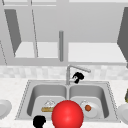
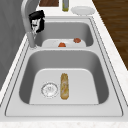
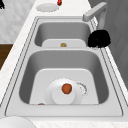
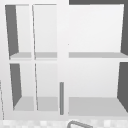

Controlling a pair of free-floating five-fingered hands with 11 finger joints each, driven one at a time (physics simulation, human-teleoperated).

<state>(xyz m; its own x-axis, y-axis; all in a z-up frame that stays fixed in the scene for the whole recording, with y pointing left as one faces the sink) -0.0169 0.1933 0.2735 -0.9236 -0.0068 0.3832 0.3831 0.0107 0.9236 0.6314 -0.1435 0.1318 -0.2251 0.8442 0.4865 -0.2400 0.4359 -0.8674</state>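
My right hand (image 1: 78, 77) hovers at the back of the sink, just right of the faucet (image 1: 68, 73) and close to its base. It is the black hand (image 2: 37, 21) beside the faucet pipe (image 2: 28, 22) in the left side view, and the dark hand (image 3: 99, 38) under the spout (image 3: 95, 12) in the right side view. My left hand (image 1: 39, 121) hangs low in front of the left basin's front rim. A large red ball (image 1: 67, 115) sits at the front centre, overlapping the divider between the basins.
The left basin holds a bread loaf (image 2: 64, 85) beside its drain (image 2: 49, 89). In the right basin a white plate (image 3: 63, 93) carries an orange-red fruit (image 3: 66, 88). White plates (image 1: 3, 108) (image 1: 123, 112) rest on both counters. A bottle (image 2: 65, 5) stands on the right counter. Open cabinet shelves (image 4: 95, 103) hang above.
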